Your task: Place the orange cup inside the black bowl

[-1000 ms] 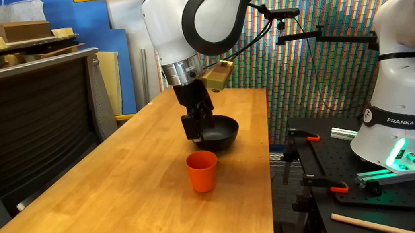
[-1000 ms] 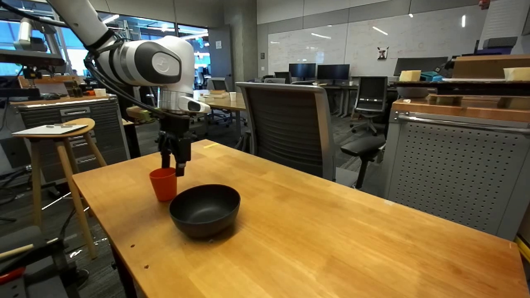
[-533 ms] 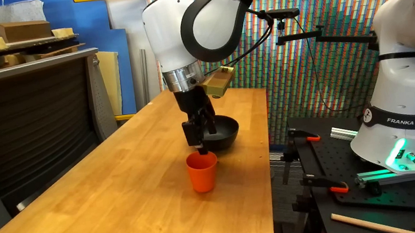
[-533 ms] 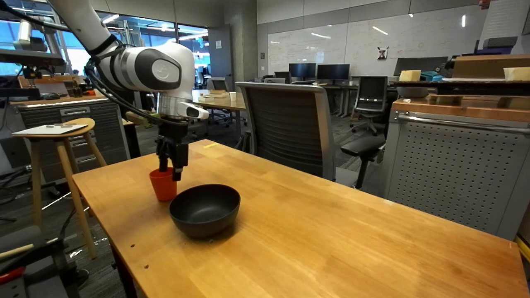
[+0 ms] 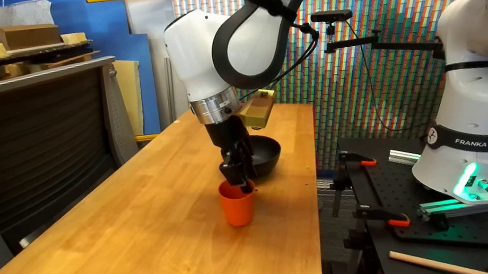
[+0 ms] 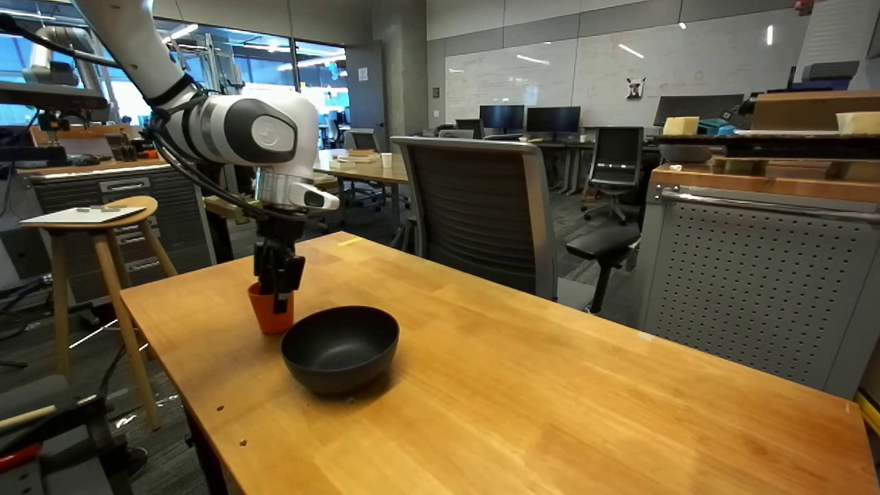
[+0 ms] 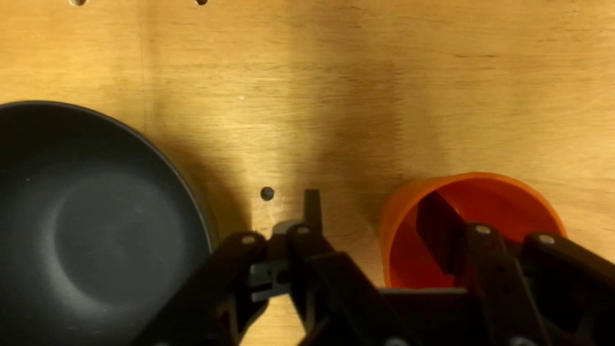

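On the wooden table (image 6: 550, 399), seemingly about to grasp the orange cup (image 5: 238, 212), upright near the black bowl (image 6: 340, 350), with gripper (image 7: 372, 216) spread, one finger (image 7: 439, 235) inside the cup, one outside. Likely next: pinch, then lift clear.

Warm light shines on the table (image 7: 259, 105) beside the bowl (image 7: 110, 230) and its soft-edged shadow (image 7: 223, 197) (slightly blurred in the wrist view), while in an exterior view windows (image 6: 271, 65) glare behind it.

Tapered orange plastic cup (image 6: 270, 321), upright, frame left; black two-fingered gripper (image 6: 273, 300) overlapping its rim. Round black bowl (image 6: 340, 350), lower centre-left. Light-brown wooden table (image 6: 550, 392) beneath both. Grey ribbed-back chair (image 6: 476, 213), centre.
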Robot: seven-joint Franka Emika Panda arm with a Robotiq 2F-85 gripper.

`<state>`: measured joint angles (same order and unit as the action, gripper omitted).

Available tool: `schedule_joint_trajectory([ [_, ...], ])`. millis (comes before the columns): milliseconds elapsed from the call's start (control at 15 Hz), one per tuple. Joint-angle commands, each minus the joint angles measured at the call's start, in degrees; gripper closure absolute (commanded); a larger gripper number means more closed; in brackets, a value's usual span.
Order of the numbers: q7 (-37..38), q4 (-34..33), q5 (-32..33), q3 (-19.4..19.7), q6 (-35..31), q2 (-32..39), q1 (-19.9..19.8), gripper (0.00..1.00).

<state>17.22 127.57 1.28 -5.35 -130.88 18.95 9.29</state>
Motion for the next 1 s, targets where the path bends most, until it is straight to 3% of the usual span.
schedule_joint_trajectory([
  [0,-1.5,-1.2,-0.5,0.1,0.2,0.2,0.2,0.74],
  [200,-2.2,-0.9,-1.0,0.5,0.0,-0.8,-0.6,0.96],
  [533,-3.0,1.2,-2.9,1.9,0.1,-5.8,-3.0,0.96],
  [933,10.0,6.9,4.4,8.3,0.7,-19.8,-5.6,0.95],
])
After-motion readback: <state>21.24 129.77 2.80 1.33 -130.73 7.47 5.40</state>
